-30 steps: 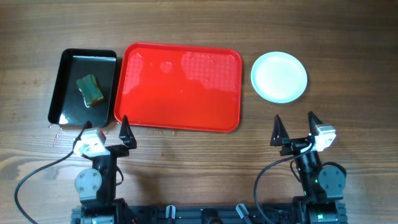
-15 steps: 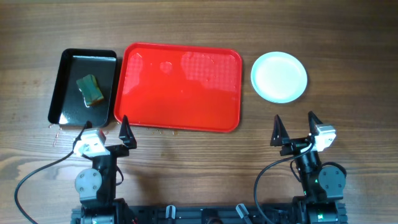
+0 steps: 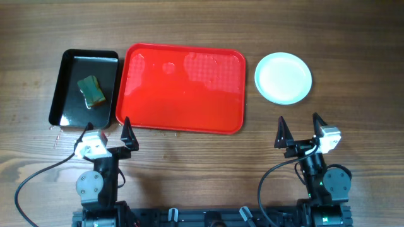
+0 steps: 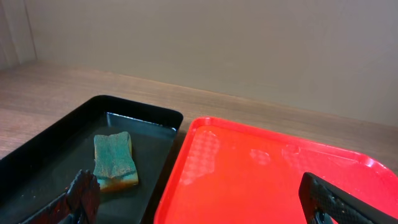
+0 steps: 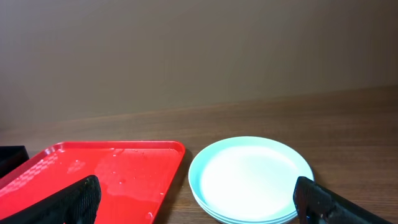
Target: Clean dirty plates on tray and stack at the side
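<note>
The red tray lies at the table's middle with no plate on it, only wet patches; it also shows in the left wrist view and the right wrist view. The white plates sit in one stack on the table right of the tray, seen close in the right wrist view. My left gripper is open and empty near the table's front, before the tray's left corner. My right gripper is open and empty, in front of the plate stack.
A smaller black tray lies left of the red tray and holds a green sponge, also seen in the left wrist view. A wall stands behind the table's far edge.
</note>
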